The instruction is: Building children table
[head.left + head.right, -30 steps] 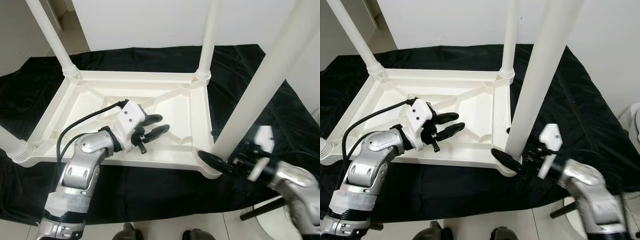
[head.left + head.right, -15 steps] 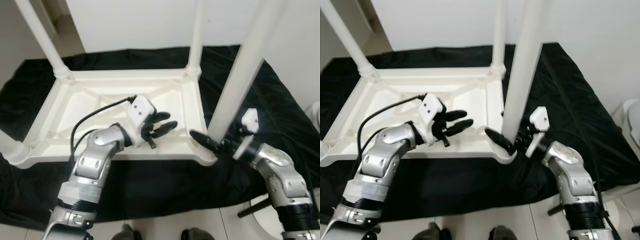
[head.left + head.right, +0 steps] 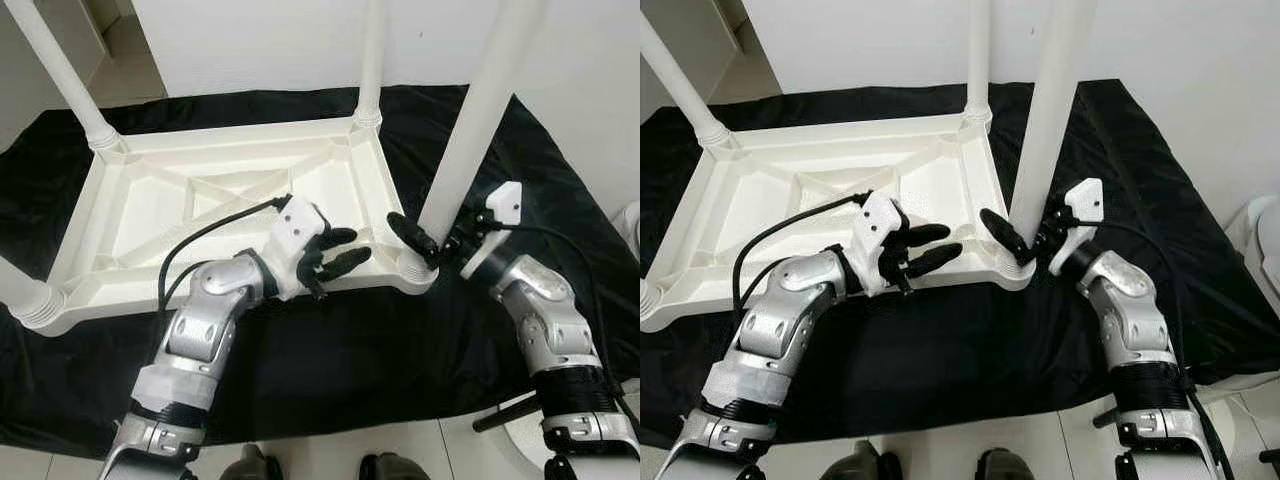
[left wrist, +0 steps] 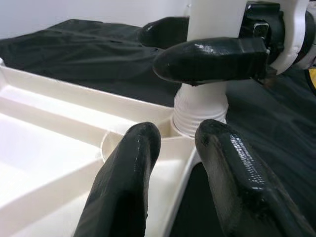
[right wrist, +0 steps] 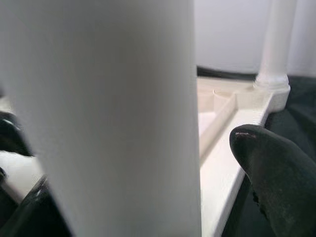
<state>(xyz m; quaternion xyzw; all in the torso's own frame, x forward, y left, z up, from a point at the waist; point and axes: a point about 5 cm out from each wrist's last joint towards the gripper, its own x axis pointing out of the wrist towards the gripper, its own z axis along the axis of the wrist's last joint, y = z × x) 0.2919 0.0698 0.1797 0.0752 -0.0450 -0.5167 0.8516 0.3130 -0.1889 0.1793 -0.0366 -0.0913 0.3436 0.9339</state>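
No writing anywhere; your upside-down table [image 3: 240, 190] lies on the black cloth [image 3: 300, 350], legs up. Right gripper [image 3: 425, 248] clamps the 3 o'clock leg [image 3: 470, 130]; left gripper [image 3: 340, 252] hovers slightly open, empty

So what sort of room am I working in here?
Likely a plain room in a home: pale tiled floor, bare white wall, and a black cloth spread over a work table under the upturned white plastic table. Which room, I can't tell.

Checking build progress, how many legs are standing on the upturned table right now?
4: far-left leg, far-right leg, near-right leg at the right gripper, near-left leg.
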